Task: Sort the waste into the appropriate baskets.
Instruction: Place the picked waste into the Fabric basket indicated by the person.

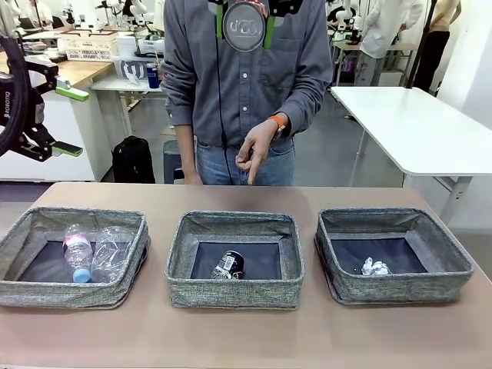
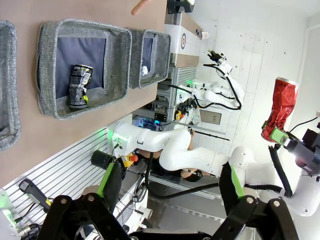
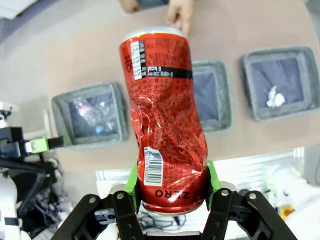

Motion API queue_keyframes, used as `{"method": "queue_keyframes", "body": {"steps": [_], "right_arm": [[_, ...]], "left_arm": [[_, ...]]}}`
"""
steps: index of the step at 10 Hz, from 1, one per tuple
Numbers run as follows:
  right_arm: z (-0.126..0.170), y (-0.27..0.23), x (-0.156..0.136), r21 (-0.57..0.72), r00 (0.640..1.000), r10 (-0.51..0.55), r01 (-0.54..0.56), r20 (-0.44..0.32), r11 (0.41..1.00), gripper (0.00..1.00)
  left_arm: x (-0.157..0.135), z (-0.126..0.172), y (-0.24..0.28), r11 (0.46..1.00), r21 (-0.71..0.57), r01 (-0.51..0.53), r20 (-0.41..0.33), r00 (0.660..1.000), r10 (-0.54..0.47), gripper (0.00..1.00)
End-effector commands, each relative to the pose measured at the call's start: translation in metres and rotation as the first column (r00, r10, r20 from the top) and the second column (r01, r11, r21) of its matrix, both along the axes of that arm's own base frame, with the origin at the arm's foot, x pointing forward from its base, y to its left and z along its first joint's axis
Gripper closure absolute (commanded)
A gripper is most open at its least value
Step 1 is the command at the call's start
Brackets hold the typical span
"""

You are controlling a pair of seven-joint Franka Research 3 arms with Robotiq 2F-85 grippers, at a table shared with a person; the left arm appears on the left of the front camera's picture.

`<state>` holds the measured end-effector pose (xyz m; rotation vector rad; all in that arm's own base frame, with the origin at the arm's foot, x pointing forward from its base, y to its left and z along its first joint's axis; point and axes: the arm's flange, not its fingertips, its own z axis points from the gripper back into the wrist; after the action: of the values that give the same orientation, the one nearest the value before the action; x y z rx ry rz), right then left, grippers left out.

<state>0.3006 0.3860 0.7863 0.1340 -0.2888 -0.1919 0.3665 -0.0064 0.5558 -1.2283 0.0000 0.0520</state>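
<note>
Holding the dented red can [image 3: 162, 120] by its base, the right gripper [image 3: 172, 187] hangs high over the table, presumably lining up on the middle bin [image 1: 235, 260] where the black can [image 1: 228, 264] lies; left gripper [image 2: 172, 187] wide, empty, raised aside; bottles [image 1: 96, 250] in left bin [image 1: 71, 257], wad [image 1: 375, 267] in right bin [image 1: 392, 254]; person's hand [image 1: 254, 150] points down at the table

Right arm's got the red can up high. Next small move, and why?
Probably lower the right tool, shut on the dented red can, toward the middle basket. That basket already holds the black-and-white can; the bottles lie in the left one and the wad in the right one. The left tool is open, holding nothing.
</note>
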Motion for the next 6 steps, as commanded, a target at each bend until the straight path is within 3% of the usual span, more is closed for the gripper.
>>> {"method": "queue_keyframes", "body": {"steps": [1, 2, 3, 6], "right_arm": [[-0.001, -0.002, -0.002, -0.007, 1.000, -0.008, 0.008, 0.006, 1.000, 0.43], [0.000, 0.000, 0.000, 0.000, 1.000, 0.000, 0.000, 0.000, 1.000, 0.43], [-0.028, -0.004, -0.001, -0.011, 0.997, 0.071, -0.071, 0.029, 0.997, 0.43], [-0.161, -0.012, -0.005, 0.031, 0.962, 0.271, -0.270, -0.035, 0.962, 0.43]], "left_arm": [[-0.001, 0.002, 0.001, 1.000, 0.002, 0.014, 0.012, 1.000, -0.014, 0.00], [-0.001, 0.002, 0.001, 1.000, 0.002, 0.014, 0.012, 1.000, -0.014, 0.00], [-0.001, 0.002, 0.001, 1.000, 0.002, 0.014, 0.012, 1.000, -0.014, 0.00], [-0.001, 0.002, 0.001, 1.000, 0.002, 0.014, 0.012, 1.000, -0.014, 0.00]]}}
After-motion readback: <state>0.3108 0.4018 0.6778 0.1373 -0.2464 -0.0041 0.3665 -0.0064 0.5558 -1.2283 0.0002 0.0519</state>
